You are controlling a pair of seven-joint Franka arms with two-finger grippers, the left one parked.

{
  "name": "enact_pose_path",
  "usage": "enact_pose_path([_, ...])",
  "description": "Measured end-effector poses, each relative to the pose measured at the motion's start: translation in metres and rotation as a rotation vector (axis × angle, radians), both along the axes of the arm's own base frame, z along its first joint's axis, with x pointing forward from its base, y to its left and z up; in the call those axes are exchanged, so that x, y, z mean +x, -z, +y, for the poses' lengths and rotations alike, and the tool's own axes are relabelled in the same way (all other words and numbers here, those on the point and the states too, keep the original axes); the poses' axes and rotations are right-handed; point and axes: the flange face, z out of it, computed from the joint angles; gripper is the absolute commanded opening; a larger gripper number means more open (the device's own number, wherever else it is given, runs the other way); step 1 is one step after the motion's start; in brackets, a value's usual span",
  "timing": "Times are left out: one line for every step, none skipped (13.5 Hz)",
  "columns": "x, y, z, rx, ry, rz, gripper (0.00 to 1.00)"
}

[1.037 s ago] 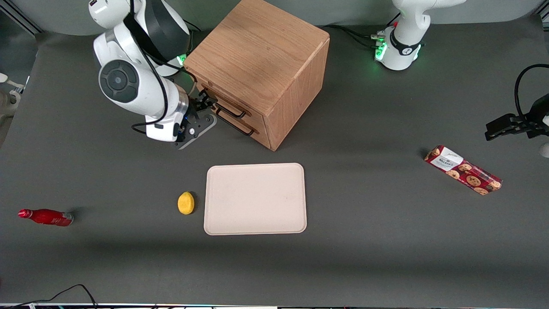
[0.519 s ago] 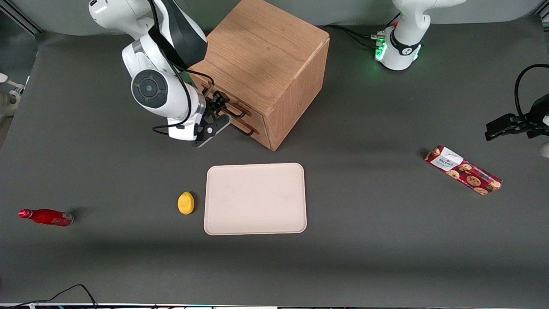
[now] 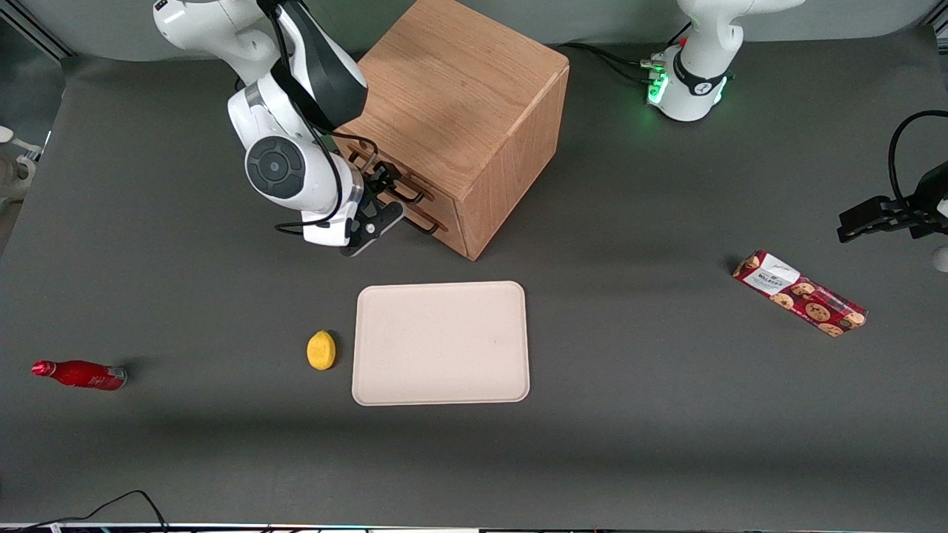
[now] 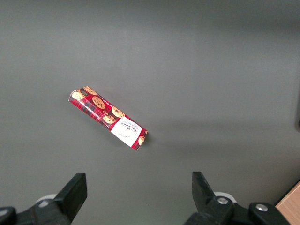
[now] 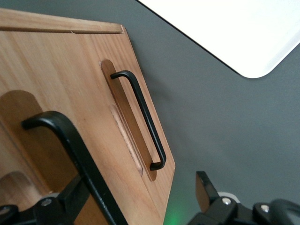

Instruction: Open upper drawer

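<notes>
Reaching in from the working arm's end of the worktop (image 3: 666,444), the right arm holds its gripper (image 3: 379,194) against the front of an oak cube cabinet (image 3: 452,96). The cabinet stands near the worktop edge where the arms are mounted, turned so that its drawer fronts face diagonally toward the front camera and the working arm's end.

The upper drawer (image 5: 28,150) sits just under the cabinet top, pushed in flush with the front. Its thin dark bar handle (image 3: 407,194) lies level, with its long axis running along the drawer front, diagonal to the worktop edges. The lower drawer's handle (image 5: 140,117) runs parallel just beneath it.

In the wrist view the gripper (image 5: 140,187) has its jaws spread wide and released, and the upper handle's bar passes between them without being pinched.

A pale rectangular tray (image 3: 441,343) lies nearer the front camera than the cabinet, with a yellow lemon (image 3: 321,350) just beside it. A red bottle (image 3: 78,374) lies on its side toward the working arm's end. A red biscuit packet (image 3: 800,293) lies toward the parked arm's end.
</notes>
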Motion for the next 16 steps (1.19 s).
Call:
enact_pose_path([0.000, 0.003, 0.000, 0.002, -0.001, -0.003, 1.00])
enact_pose_path([0.000, 0.007, -0.001, 0.004, -0.004, -0.007, 1.00])
enact_pose_path([0.000, 0.010, -0.002, 0.006, -0.008, -0.007, 1.00])
enact_pose_path([0.000, 0.011, -0.003, 0.007, -0.011, -0.006, 1.00])
enact_pose_path([0.001, 0.012, -0.004, 0.008, -0.012, -0.007, 1.00])
enact_pose_path([0.002, 0.012, -0.005, 0.012, -0.017, -0.010, 1.00])
enact_pose_path([0.004, 0.012, -0.006, 0.019, -0.028, -0.015, 1.00])
enact_pose_path([0.006, 0.012, -0.009, 0.026, -0.037, -0.019, 1.00])
enact_pose_path([0.010, 0.012, -0.014, 0.034, -0.048, -0.023, 1.00])
enact_pose_path([0.013, 0.013, -0.020, 0.043, -0.060, -0.027, 1.00])
enact_pose_path([0.018, 0.012, -0.027, 0.052, -0.071, -0.031, 1.00])
enact_pose_path([0.024, 0.012, -0.036, 0.058, -0.078, -0.036, 1.00])
enact_pose_path([0.029, 0.012, -0.044, 0.057, -0.082, -0.043, 1.00])
enact_pose_path([0.034, 0.012, -0.051, 0.049, -0.088, -0.052, 1.00])
enact_pose_path([0.038, 0.011, -0.057, 0.044, -0.096, -0.062, 1.00])
enact_pose_path([0.042, 0.011, -0.062, 0.045, -0.103, -0.069, 1.00])
